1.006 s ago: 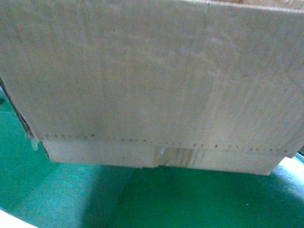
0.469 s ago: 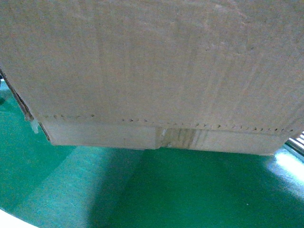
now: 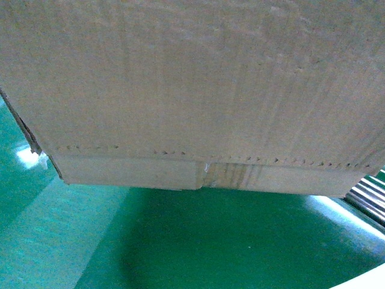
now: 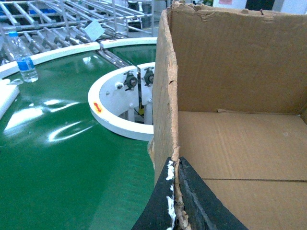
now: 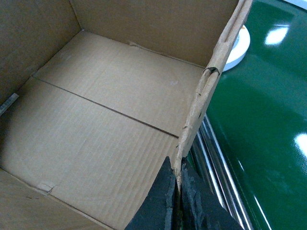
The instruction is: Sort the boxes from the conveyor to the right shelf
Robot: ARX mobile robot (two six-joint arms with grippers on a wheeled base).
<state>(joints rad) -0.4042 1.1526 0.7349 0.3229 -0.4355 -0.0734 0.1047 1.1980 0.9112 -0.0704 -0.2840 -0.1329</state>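
The carton (image 3: 192,90) fills nearly the whole forward view, blocking the far side. Open green conveyor (image 3: 228,241) lies near, below it. To its left the belt runs free past the white inner rim (image 4: 112,122), with a water bottle (image 4: 21,57) far left. On the right, steel conveyor rails (image 5: 218,184) sit just beside the carton wall.

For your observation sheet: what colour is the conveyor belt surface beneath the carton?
Glossy dark green; the conveyor belt shows best in the left wrist view, beside the carton.
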